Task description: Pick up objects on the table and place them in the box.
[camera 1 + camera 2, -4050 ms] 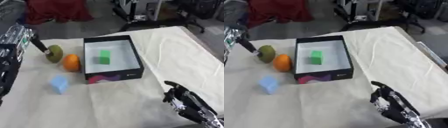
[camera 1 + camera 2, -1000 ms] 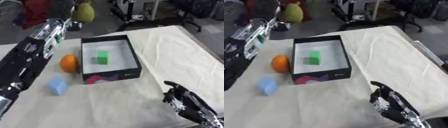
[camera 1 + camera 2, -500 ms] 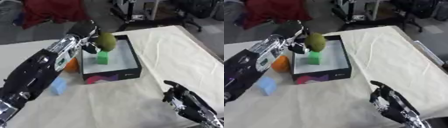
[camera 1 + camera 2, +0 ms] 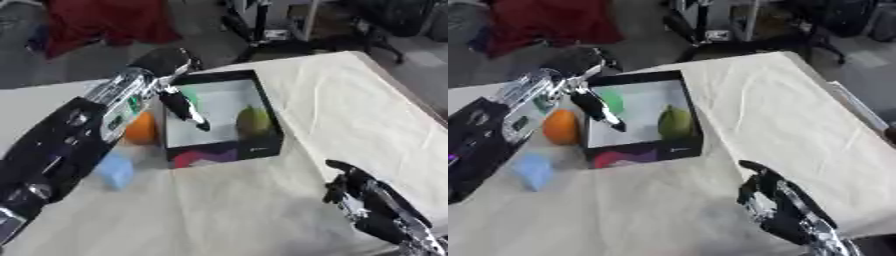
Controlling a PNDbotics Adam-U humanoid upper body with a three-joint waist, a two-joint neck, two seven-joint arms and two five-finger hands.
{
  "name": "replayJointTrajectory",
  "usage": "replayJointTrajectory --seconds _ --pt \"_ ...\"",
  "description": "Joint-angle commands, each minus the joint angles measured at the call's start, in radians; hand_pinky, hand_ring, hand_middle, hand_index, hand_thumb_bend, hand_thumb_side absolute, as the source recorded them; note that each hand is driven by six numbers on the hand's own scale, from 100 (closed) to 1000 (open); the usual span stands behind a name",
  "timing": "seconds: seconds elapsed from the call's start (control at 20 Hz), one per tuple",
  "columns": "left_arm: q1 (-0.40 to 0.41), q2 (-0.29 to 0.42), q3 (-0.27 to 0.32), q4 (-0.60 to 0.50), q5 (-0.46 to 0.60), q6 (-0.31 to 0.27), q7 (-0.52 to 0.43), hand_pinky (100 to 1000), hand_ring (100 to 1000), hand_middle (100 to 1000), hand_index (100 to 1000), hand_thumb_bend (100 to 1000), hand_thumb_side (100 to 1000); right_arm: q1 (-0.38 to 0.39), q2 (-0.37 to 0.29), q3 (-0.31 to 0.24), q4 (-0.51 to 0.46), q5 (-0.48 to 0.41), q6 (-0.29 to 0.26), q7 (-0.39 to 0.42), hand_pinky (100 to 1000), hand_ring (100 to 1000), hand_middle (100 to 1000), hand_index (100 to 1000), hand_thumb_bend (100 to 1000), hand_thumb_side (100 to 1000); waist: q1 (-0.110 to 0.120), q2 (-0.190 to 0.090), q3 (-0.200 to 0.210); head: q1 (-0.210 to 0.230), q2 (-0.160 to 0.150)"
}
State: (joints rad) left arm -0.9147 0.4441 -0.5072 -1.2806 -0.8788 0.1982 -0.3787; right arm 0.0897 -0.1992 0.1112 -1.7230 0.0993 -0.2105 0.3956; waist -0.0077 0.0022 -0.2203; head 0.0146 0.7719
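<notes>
A black box (image 4: 224,153) with a white inside stands on the cream cloth. An olive-green fruit (image 4: 253,120) lies in its right part, touching nothing but the box. My left hand (image 4: 182,106) hangs over the box's left part with its fingers straight, holding nothing. It partly hides a green block (image 4: 612,102) inside the box. An orange (image 4: 560,127) sits just left of the box, and a light blue block (image 4: 534,170) lies nearer on the cloth. My right hand (image 4: 368,200) rests open at the lower right.
The table's near edge (image 4: 859,112) runs close to my right hand. Beyond the far edge there are a red cloth (image 4: 105,22) and dark chair bases (image 4: 271,35) on the floor. Bare cloth lies in front of the box.
My left hand brought the olive-green fruit down over the box and let it go; the fruit now lies inside. The right hand has stayed put. The camera has shifted.
</notes>
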Motion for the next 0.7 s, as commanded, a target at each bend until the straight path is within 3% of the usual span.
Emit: replayJointTrajectory --seconds 0.05,0.25,0.45,0.7 --pt "-0.002 0.095 0.088 -0.096 -0.002 0.019 -0.053 721 656 721 823 898 511 -0.003 -0.017 -0.006 -0.011 -0.003 0.002 -0.005 839 557 483 925 100 470 0.001 -0.019 0.006 -0.007 -0.002" --pt "0.081 0.2 0.149 -0.199 0.056 0.042 -0.119 730 665 730 828 862 496 -0.003 -0.019 -0.008 -0.009 -0.001 0.002 -0.005 839 557 483 925 100 470 0.009 -0.018 0.013 -0.002 -0.002" --pt "0.182 0.307 0.179 -0.268 0.122 0.076 -0.185 731 663 731 828 851 467 -0.003 -0.018 -0.013 -0.009 0.004 0.003 -0.009 839 557 483 925 100 470 0.013 -0.01 0.02 0.014 -0.002" --pt "0.319 0.391 0.193 -0.323 0.207 0.124 -0.27 730 666 723 820 832 411 -0.004 -0.019 -0.016 -0.01 0.008 0.002 -0.013 839 557 482 925 100 470 0.013 -0.006 0.024 0.023 -0.002"
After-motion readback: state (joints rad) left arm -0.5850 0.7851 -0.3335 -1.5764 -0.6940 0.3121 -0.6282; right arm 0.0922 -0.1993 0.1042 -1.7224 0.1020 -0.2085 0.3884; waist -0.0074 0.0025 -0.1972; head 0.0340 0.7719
